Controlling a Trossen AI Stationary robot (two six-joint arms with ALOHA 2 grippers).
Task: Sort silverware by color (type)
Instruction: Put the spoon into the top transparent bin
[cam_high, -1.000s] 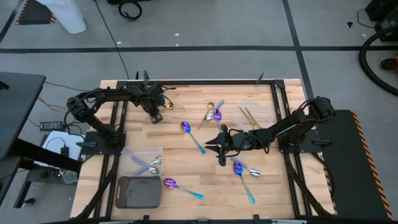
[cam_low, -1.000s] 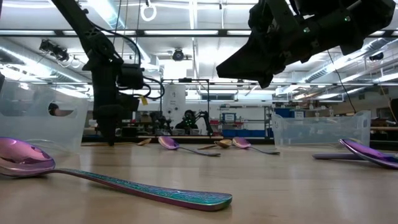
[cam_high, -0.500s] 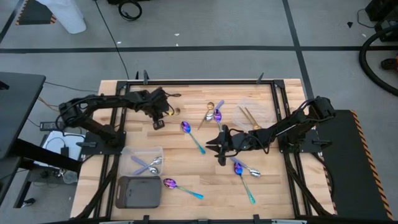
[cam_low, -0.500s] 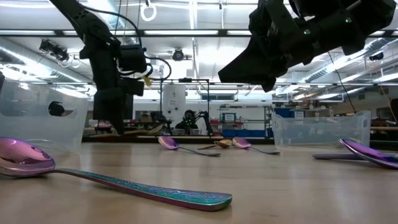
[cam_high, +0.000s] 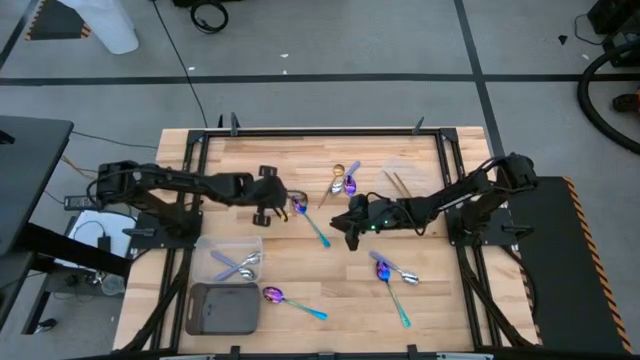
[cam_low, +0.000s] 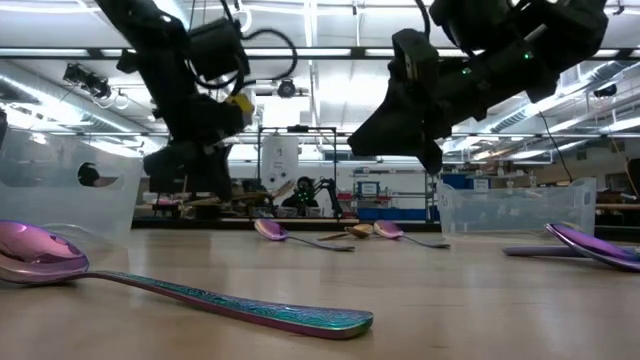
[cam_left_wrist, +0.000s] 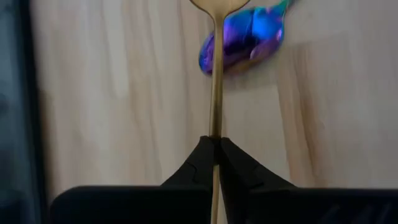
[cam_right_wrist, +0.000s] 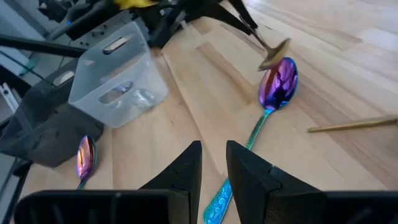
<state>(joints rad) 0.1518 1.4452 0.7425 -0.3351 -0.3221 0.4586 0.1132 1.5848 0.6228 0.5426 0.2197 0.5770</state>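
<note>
My left gripper (cam_high: 270, 197) is shut on a gold spoon (cam_left_wrist: 216, 74) near the table's middle. The gold bowl (cam_right_wrist: 275, 55) hangs just over the bowl of an iridescent spoon (cam_high: 301, 206), which lies flat with its teal handle (cam_right_wrist: 254, 134) pointing toward the near right. My right gripper (cam_high: 351, 228) hovers to the right of that spoon. Its fingers (cam_right_wrist: 249, 171) stand a little apart with nothing between them. More silverware lies flat at the far middle (cam_high: 345, 183), the near right (cam_high: 392, 272) and the near left (cam_high: 290, 300). My left gripper pinches the gold spoon's handle (cam_left_wrist: 216, 127) between its two fingertips. The fingers slant down from the table's left and lie along the handle, which also runs back between them. The spoon is lifted clear of the table, its bowl pointing ahead toward the table's right.
A clear tray (cam_high: 232, 243) holding silver spoons stands at the near left, with a dark grey tray (cam_high: 222, 310) in front of it. Another clear tray (cam_high: 412, 165) with gold utensils (cam_high: 400, 186) is at the far right. Black frame rails run along the table's edges.
My left gripper has lifted off the table at the far left. It has swung toward the table's middle and nearer, rolling as it went, with the gold spoon carried clear. My right gripper has drifted slightly toward the far edge and rolled.
</note>
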